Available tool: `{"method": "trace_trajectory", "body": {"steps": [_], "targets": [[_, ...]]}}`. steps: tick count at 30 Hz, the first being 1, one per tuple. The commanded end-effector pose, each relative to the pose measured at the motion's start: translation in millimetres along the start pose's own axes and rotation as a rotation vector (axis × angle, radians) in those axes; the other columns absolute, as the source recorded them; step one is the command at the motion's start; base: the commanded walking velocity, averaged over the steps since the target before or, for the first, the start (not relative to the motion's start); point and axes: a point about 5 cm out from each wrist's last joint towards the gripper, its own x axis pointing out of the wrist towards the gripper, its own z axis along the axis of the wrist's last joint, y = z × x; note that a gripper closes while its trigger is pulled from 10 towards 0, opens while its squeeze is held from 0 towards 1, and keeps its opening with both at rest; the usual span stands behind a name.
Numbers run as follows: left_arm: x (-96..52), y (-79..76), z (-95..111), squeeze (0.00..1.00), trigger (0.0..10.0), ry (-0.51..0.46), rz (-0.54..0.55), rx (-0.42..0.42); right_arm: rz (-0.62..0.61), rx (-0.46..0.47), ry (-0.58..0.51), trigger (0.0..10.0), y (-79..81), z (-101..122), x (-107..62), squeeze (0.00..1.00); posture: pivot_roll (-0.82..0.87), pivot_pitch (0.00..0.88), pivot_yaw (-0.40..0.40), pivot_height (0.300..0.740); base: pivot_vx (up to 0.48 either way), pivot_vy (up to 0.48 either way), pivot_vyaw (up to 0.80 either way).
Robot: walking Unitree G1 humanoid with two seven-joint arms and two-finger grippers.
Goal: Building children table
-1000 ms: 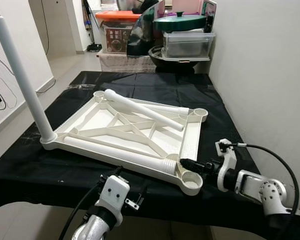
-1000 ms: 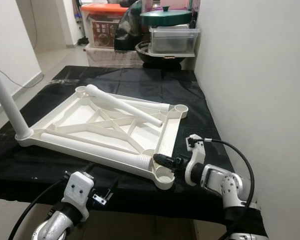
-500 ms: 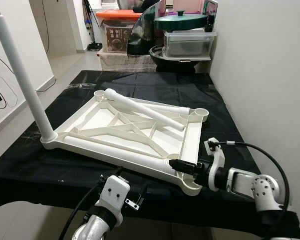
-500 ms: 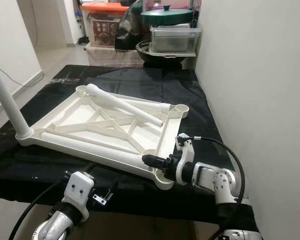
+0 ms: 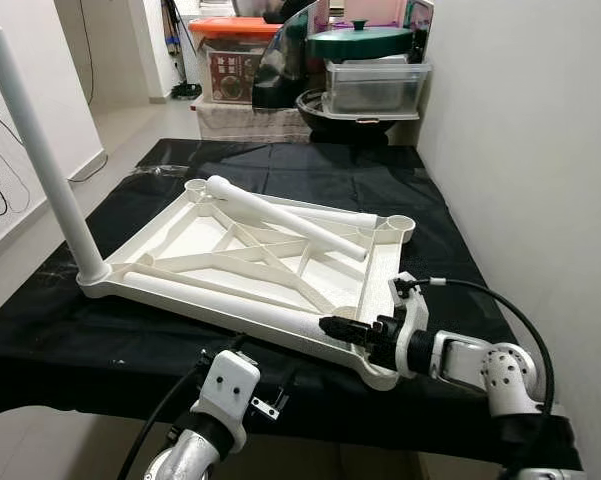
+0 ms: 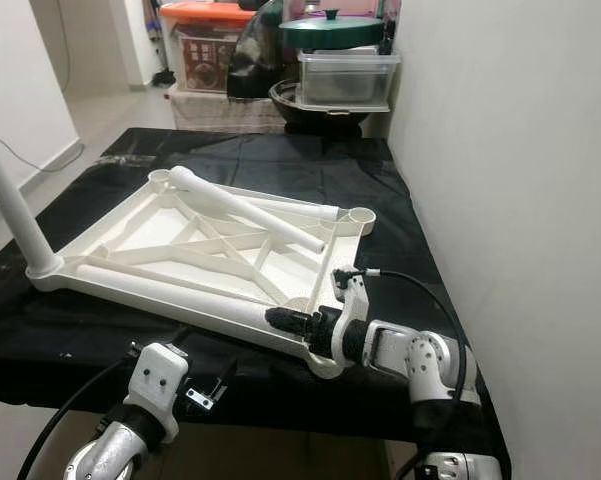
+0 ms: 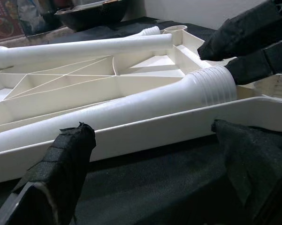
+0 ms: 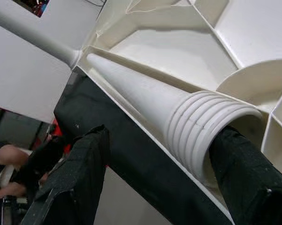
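Right gripper (image 8: 155, 159) astride threaded leg (image 8: 197, 131)

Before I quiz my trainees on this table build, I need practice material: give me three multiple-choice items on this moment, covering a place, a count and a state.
1. Where is the right gripper?
A. At the threaded end of the loose leg along the tabletop's near edge
B. On the green lid
C. At the upright leg

2. How many legs stand screwed in upright?
A. One
B. Two
C. Four

3. The right gripper's fingers are:
A. Open
B. Shut
C. Folded away

Key: 1 A, fingers flank the ribbed end; 2 A, only the upright leg stands; 3 A, right wrist view shows them apart.
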Motion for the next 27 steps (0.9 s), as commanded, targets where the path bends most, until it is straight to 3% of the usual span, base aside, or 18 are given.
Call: {"method": "trace_trajectory", "body": {"steps": [1,11,12,14,16,17,18,27], "targets": [[0.5,-0.3,2.4,0.0,10.0,-0.004,0.002,-0.006,0.043,0.019,-0.017,10.0,6.6,2.9,4.9,0.0,0.07,0.0,-0.059,0.74,0.0,0.0,0.0],[1.0,-0.7,1.7,0.0,10.0,-0.003,0.005,-0.006,0.185,0.083,-0.024,10.0,23.5,2.1,13.2,0.0,0.07,0.0,-0.068,0.74,0.0,0.0,0.0],[1.0,-0.6,1.2,0.0,10.0,-0.002,0.005,-0.007,0.26,0.084,-0.023,10.0,33.1,3.1,13.0,0.0,0.07,0.0,-0.069,0.74,0.0,0.0,0.0],[1.0,-0.6,1.0,0.0,10.0,-0.002,0.005,-0.007,0.285,0.076,-0.021,10.0,36.6,3.2,12.8,0.0,0.07,0.0,-0.067,0.74,0.0,0.0,0.0],[1.1,-0.7,0.9,0.0,10.0,-0.001,0.004,-0.007,0.303,0.067,-0.016,9.4,38.9,2.2,12.2,0.0,0.07,0.0,-0.069,0.74,0.0,0.0,0.0],[1.2,-0.6,0.6,0.0,10.0,-0.001,0.003,-0.006,0.322,0.049,0.0,9.0,41.3,-0.4,11.4,0.0,0.07,0.0,-0.069,0.74,0.0,0.0,0.0],[1.2,-0.5,0.5,0.0,10.0,-0.001,0.003,-0.006,0.331,0.031,0.016,0.0,42.9,-3.0,10.9,0.0,0.07,0.0,-0.069,0.74,0.0,0.0,0.0],[2.0,-1.1,-1.1,0.0,10.0,0.0,-0.004,-0.002,0.249,0.023,-0.009,0.0,34.8,-3.6,15.2,0.0,0.07,0.0,-0.065,0.74,0.0,0.0,0.0]]}}
